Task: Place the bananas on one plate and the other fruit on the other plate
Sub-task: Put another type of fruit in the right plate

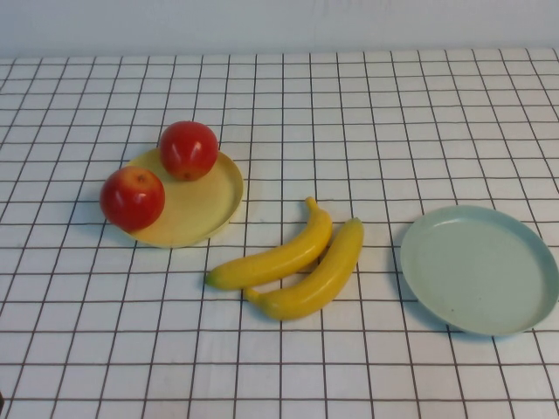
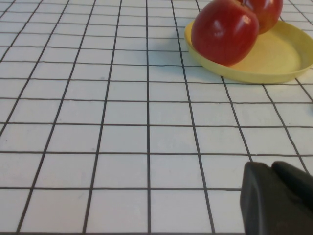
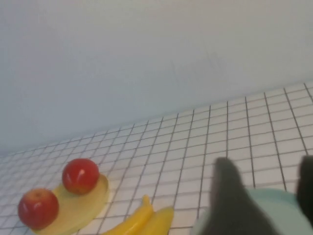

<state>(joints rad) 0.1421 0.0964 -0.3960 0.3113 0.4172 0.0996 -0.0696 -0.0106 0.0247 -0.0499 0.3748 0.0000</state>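
Two red apples [image 1: 189, 149] [image 1: 132, 197] sit on the pale yellow plate [image 1: 196, 205] at the left. Two yellow bananas [image 1: 279, 257] [image 1: 319, 275] lie side by side on the cloth in the middle. The mint-green plate [image 1: 480, 266] stands bare at the right. Neither gripper shows in the high view. My left gripper [image 2: 271, 169] is shut and holds nothing, low over the cloth, short of the yellow plate [image 2: 274, 58] and the near apple [image 2: 225, 32]. My right gripper [image 3: 266, 176] is open and holds nothing, up in the air, short of the mint-green plate [image 3: 274, 210], with the bananas [image 3: 132, 220] off to one side.
A white cloth with a black grid [image 1: 349, 131] covers the whole table. A plain pale wall [image 3: 146, 58] rises behind its far edge.
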